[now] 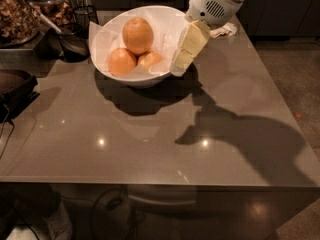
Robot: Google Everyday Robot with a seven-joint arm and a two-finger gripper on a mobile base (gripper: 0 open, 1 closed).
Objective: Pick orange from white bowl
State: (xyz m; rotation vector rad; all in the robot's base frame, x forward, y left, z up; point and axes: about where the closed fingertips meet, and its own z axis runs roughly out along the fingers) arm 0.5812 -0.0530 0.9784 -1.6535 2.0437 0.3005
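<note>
The white bowl (112, 66), lined with white paper, stands at the back middle of the grey table. Inside it the orange (137, 35), the largest round tan-orange fruit, rests at the back. A smaller brighter orange (122, 61) lies in front of it and a small oblong orange piece (150, 59) to the right. My gripper (179, 66) hangs from the white arm at the bowl's right rim, pointing down and left, to the right of the fruits and touching none of them.
A jar of brown dried food (17, 15), a dark scoop (70, 41) and dark containers stand at the back left. A black object (15, 89) lies at the left edge. A crumpled white cloth (222, 30) lies behind the arm. The table's right edge drops to the floor.
</note>
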